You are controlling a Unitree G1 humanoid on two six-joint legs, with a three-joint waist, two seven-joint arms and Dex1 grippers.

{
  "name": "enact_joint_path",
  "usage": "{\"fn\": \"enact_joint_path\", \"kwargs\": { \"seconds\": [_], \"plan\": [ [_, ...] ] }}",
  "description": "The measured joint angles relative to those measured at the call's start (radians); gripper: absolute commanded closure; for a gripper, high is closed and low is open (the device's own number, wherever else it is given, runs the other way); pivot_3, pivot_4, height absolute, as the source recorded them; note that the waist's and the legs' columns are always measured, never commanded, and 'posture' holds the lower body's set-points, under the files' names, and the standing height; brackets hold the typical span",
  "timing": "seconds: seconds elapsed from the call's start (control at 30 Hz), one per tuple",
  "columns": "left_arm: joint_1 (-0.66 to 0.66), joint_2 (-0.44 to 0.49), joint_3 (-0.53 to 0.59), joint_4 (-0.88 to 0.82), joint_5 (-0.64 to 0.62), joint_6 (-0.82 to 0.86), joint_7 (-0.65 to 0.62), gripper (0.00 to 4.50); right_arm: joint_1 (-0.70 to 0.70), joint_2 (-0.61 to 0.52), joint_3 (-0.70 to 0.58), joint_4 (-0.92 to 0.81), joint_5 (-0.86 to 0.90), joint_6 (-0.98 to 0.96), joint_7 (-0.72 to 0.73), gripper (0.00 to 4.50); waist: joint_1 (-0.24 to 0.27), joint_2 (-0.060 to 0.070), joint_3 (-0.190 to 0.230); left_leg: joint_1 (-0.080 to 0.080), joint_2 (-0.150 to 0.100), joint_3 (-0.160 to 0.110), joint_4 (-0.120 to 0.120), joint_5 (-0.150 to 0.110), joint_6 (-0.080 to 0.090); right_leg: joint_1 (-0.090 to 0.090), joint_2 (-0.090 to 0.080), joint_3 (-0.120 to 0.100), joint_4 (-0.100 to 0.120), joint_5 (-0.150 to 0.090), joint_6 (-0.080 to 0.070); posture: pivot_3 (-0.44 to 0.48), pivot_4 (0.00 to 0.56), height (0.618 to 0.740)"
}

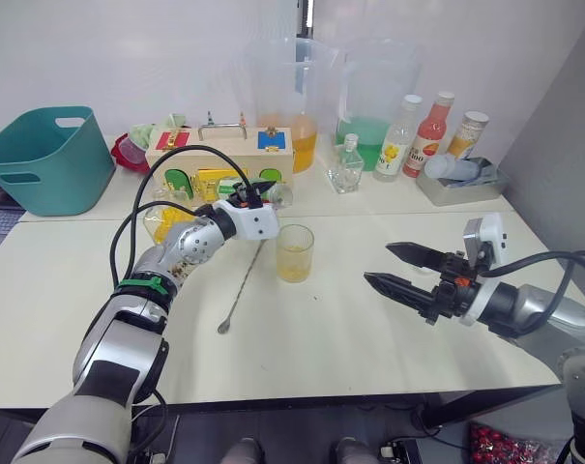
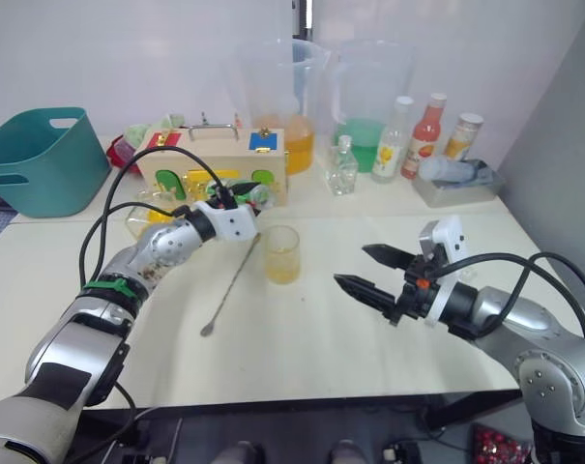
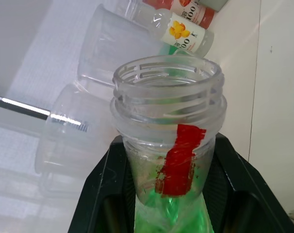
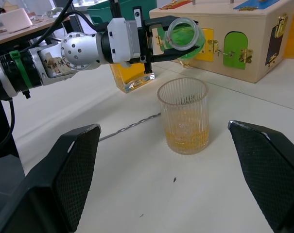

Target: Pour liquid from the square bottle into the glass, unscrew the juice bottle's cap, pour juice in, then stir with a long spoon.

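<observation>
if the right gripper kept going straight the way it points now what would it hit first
Most likely the small clear ribbed glass holding a little yellow liquid: it stands centred between the open right gripper's fingers in the right wrist view, with bare table before it. Depth is hard to judge, so it might pass just beside it.

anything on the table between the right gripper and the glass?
No. In the left eye view, bare table separates the open right gripper from the glass; the right wrist view shows the same.

The uncapped juice bottle (image 4: 183, 39) is tipped sideways above the ribbed glass (image 4: 183, 115), which holds a little yellow liquid (image 4: 186, 140), with the long spoon (image 1: 242, 287) beside it.
</observation>
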Motion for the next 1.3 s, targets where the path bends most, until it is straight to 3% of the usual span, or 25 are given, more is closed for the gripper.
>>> {"fn": "enact_joint_path", "kwargs": {
  "seconds": [1.3],
  "plan": [
    [-0.036,0.057,-0.205,0.025,0.350,-0.067,0.392,3.10,-0.023,-0.023,0.030,0.030,0.000,-0.004,0.008,0.03,0.000,0.000,0.000,-0.001,-0.001,0.000,0.002,0.000,0.000,0.000,0.000,0.000,0.008,0.000,0.001,0.000,0.150,0.740]
  ]
}}
